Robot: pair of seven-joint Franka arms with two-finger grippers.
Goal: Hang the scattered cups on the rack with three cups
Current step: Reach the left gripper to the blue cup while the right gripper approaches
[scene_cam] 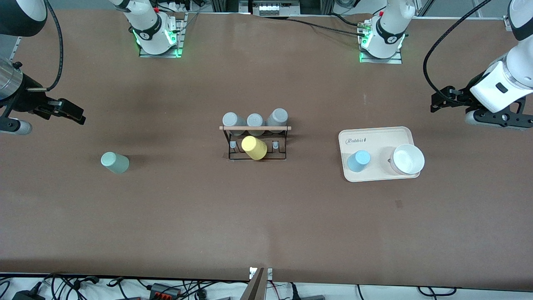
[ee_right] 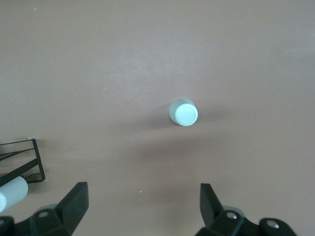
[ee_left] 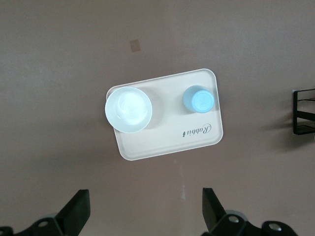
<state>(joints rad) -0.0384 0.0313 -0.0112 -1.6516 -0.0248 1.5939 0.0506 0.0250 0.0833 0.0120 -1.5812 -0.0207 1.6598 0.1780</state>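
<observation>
The sage-green cup [scene_cam: 115,162] stands on the bare table toward the right arm's end; it also shows in the right wrist view [ee_right: 183,112]. The light blue cup [scene_cam: 359,161] stands on a cream tray [scene_cam: 377,135]; it also shows in the left wrist view [ee_left: 198,99]. The black wire rack [scene_cam: 255,141] with its wooden rod stands mid-table. My right gripper [scene_cam: 77,116] [ee_right: 142,201] hangs open and empty above the table, apart from the green cup. My left gripper [scene_cam: 439,103] [ee_left: 145,206] hangs open and empty above the table, beside the tray.
Three grey cups [scene_cam: 255,121] sit on the rack's farther row and a yellow cup [scene_cam: 254,147] on its nearer row. A white bowl [scene_cam: 408,158] [ee_left: 128,109] sits on the tray beside the blue cup. The rack's edge shows in both wrist views [ee_left: 303,112] [ee_right: 22,162].
</observation>
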